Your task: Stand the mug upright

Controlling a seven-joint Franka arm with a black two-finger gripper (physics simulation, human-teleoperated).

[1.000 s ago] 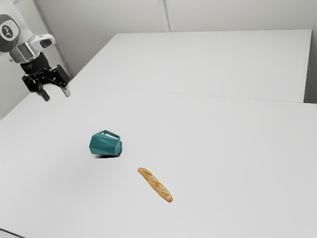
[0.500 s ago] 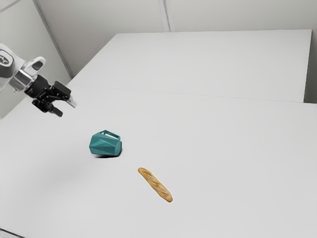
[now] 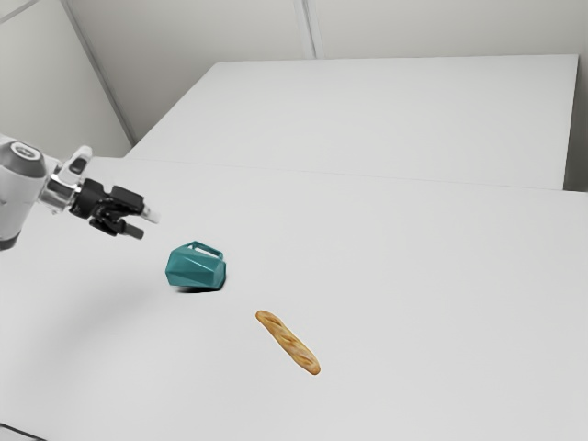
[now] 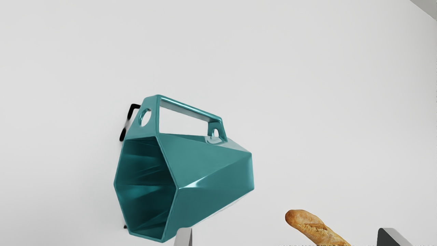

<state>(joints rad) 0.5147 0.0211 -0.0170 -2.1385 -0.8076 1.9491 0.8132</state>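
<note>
Reaching in from the exterior view's left, the arm (image 3: 20, 188) carries the tool (image 3: 143, 225) out over the table (image 3: 413, 266), with the mug (image 3: 196, 268) just beyond its fingertips. The tool is open, its two fingers standing well apart with nothing gripped between them, and a gap shows between them and the mug. The teal, many-sided mug lies on its side on the table, nearer the slanting edge at the exterior view's left than the edge at that view's right. Its handle (image 4: 191, 109) stands along the upper side, and its open mouth (image 4: 146, 188) is turned partly toward the tool; in the wrist view the dark hollow inside can be seen, while the body narrows toward the base, farther off. One fingertip overlaps the mug's outline near the mouth in that view. A baguette (image 3: 289, 343) lies flat on the table, near the mug but apart from it, on the side away from the table's far edge and toward the exterior view's right. Behind the table's far edge stands a pale wall (image 3: 441, 28).
</note>
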